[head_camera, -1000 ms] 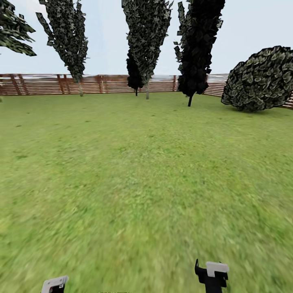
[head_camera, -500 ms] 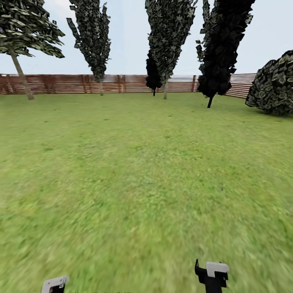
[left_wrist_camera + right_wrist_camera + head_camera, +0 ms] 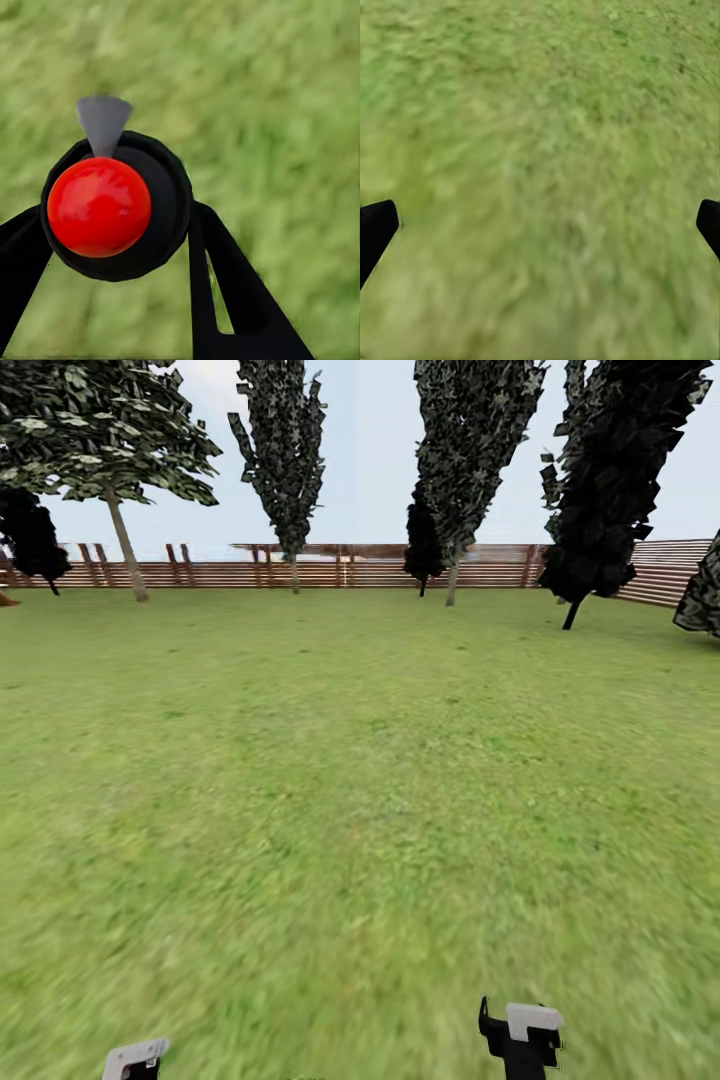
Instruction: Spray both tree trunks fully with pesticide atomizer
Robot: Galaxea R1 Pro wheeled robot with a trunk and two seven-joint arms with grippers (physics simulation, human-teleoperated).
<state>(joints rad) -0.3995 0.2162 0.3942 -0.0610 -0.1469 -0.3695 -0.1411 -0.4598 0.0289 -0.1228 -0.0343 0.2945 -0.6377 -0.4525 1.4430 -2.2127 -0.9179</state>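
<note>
Between the left gripper's (image 3: 112, 247) fingers (image 3: 232, 292), closed against its dark round body: pesticide atomizer (image 3: 116, 206), red top facing the wrist camera. Likely light, rigid, smooth-sided; grip low on the body, clear of the grey nozzle. Right gripper (image 3: 540, 225) fingers spread wide, nothing held. Lawn (image 3: 360, 780) flat, open. Fence (image 3: 330, 565) far off, trees (image 3: 285, 450) standing before it, well apart from the robot.
</note>
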